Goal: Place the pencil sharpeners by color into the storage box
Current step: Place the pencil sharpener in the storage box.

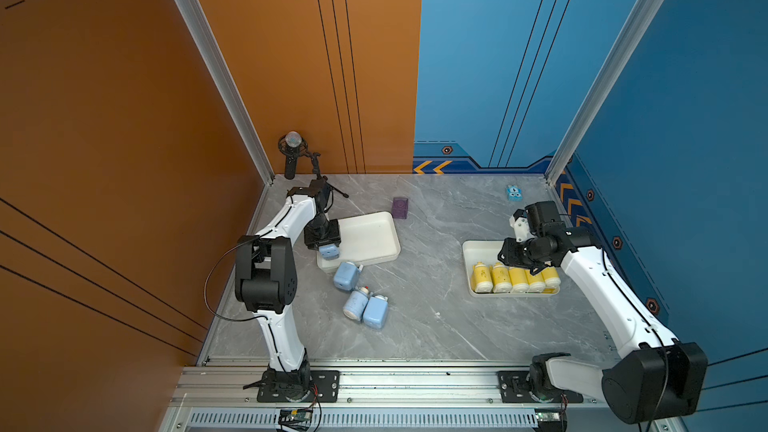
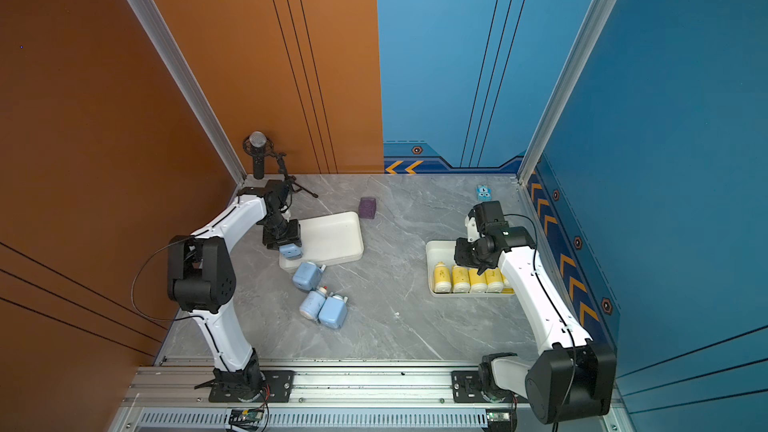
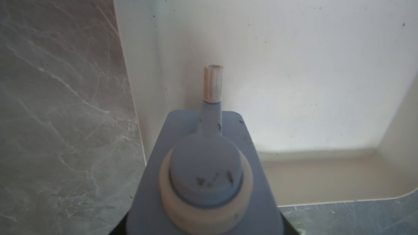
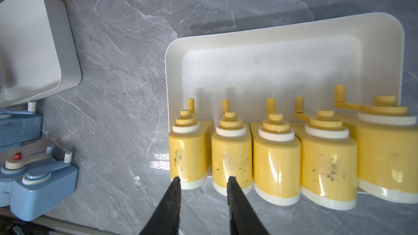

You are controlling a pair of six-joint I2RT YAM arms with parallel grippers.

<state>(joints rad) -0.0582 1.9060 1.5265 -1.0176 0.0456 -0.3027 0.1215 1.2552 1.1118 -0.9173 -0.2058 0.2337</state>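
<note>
My left gripper (image 1: pixel 325 243) is shut on a light blue pencil sharpener (image 1: pixel 328 250) (image 3: pixel 203 166) over the near left corner of the left white storage box (image 1: pixel 374 228) (image 3: pixel 294 64). That box holds nothing else. Three more blue pencil sharpeners (image 1: pixel 346 275) (image 1: pixel 355 304) (image 1: pixel 376 311) lie on the table in front of it. Several yellow pencil sharpeners (image 1: pixel 515 278) (image 4: pixel 276 154) stand in a row along the near side of the right storage box (image 1: pixel 482 249) (image 4: pixel 248 64). My right gripper (image 4: pixel 204 178) (image 1: pixel 537 270) hangs open just above them, holding nothing.
A dark purple block (image 1: pixel 400 207) sits behind the left box. A small blue box with a cartoon face (image 1: pixel 514 192) is at the back right. A microphone on a stand (image 1: pixel 292 155) fills the back left corner. Walls close in the table on three sides.
</note>
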